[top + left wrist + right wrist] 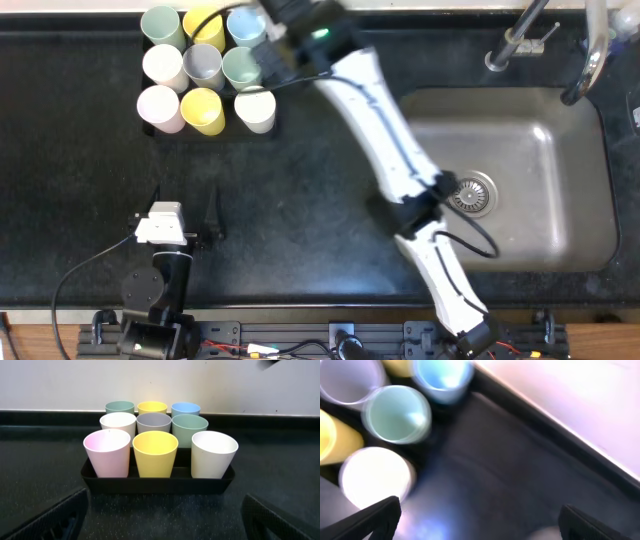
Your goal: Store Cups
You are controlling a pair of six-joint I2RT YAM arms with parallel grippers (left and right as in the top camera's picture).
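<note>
— On the table [300, 200], where are the cups [205, 68]?
— All nine stand upright in the black tray [155, 485].
— And the arms?
— The right gripper [480, 515] hangs spread wide just beside the tray; the left gripper [162, 515], well apart from it, gapes too.

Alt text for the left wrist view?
Nine cups stand upright, three by three, in a black tray on a dark countertop. Front row: pink cup, yellow cup, white cup. The left gripper is open.
</note>
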